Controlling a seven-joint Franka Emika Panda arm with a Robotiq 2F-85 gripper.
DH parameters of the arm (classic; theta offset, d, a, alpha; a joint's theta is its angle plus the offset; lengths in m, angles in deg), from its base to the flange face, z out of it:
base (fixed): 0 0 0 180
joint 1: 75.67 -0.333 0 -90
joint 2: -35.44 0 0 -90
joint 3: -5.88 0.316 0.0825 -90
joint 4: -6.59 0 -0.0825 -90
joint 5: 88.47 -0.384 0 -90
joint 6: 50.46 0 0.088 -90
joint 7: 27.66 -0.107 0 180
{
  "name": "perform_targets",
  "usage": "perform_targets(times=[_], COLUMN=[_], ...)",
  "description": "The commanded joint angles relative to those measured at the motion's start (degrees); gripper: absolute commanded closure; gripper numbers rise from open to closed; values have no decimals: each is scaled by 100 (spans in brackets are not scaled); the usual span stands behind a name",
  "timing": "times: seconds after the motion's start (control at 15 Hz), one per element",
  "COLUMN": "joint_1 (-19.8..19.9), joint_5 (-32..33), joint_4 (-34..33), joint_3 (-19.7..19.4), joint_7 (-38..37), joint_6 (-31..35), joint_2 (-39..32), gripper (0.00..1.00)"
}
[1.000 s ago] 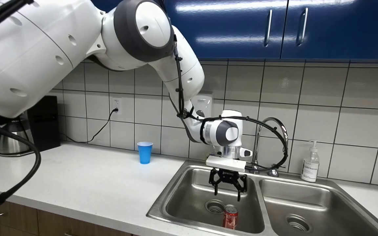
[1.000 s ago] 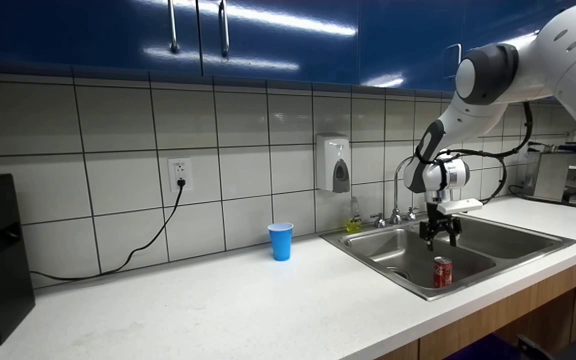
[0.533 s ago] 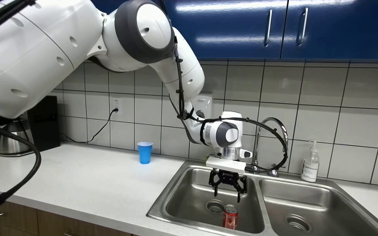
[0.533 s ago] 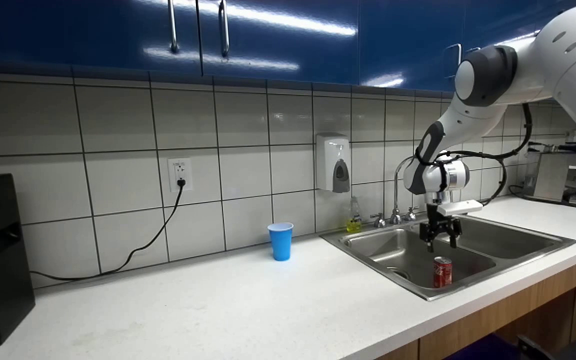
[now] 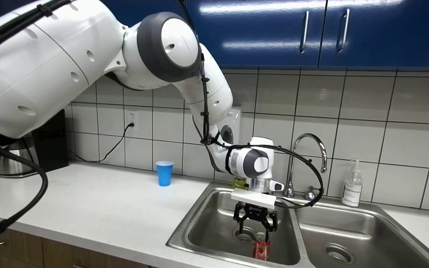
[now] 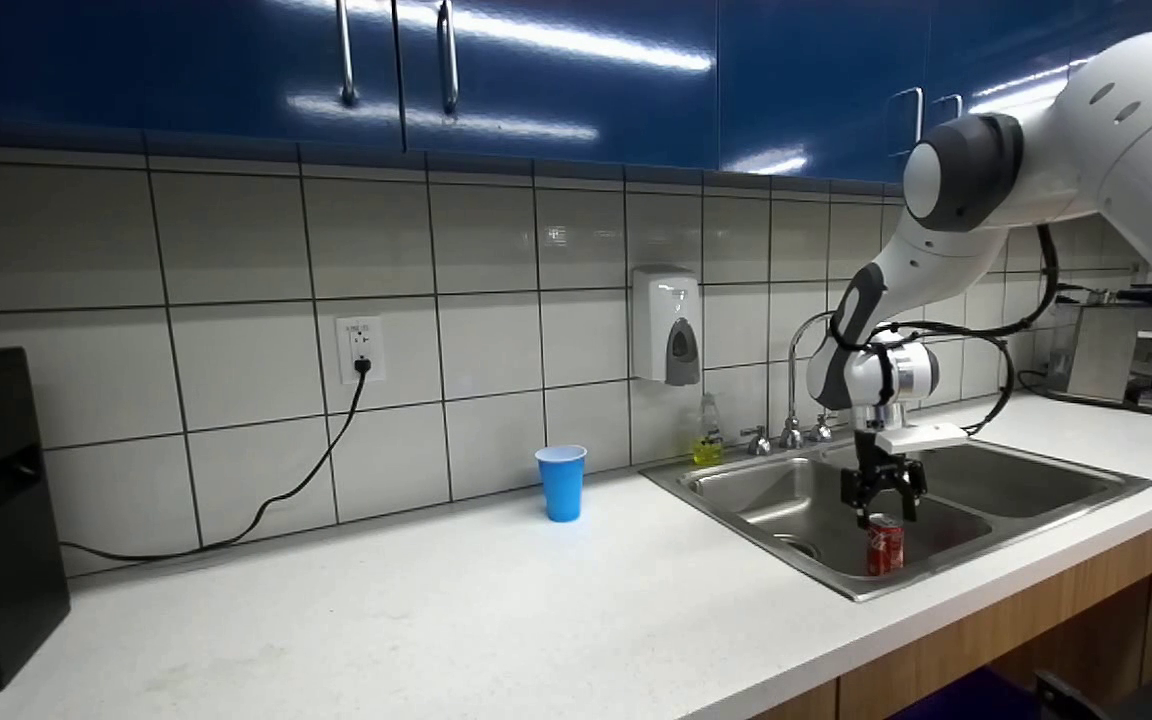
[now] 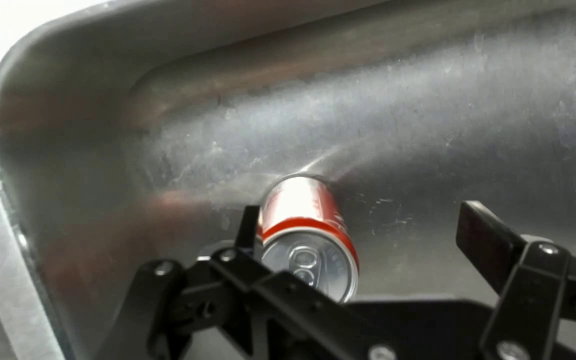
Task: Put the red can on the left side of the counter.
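Red can (image 5: 261,251) is found upright in the sink basin (image 5: 210,227), unheld, the gripper (image 5: 254,236) being poised near it, jaws parted; grasping, lifting and placement at the left of the desk (image 5: 99,208) are judged outstanding.

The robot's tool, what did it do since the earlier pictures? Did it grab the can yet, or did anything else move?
The tool moved down, closer to the can. It hasn't grabbed or let go of anything; its jaws stayed open. The can still stands in the sink, and the cup stayed on the counter.
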Motion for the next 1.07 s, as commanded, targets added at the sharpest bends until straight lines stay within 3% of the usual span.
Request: perform_targets(times=[0.0,1.0], joint_1=[181,266], joint_5=[-175,-283], joint_4=[-16,-177], joint_3=[162,194], joint_7=[10,-25], joint_6=[124,494], joint_2=[-57,-303], gripper=[0,0])
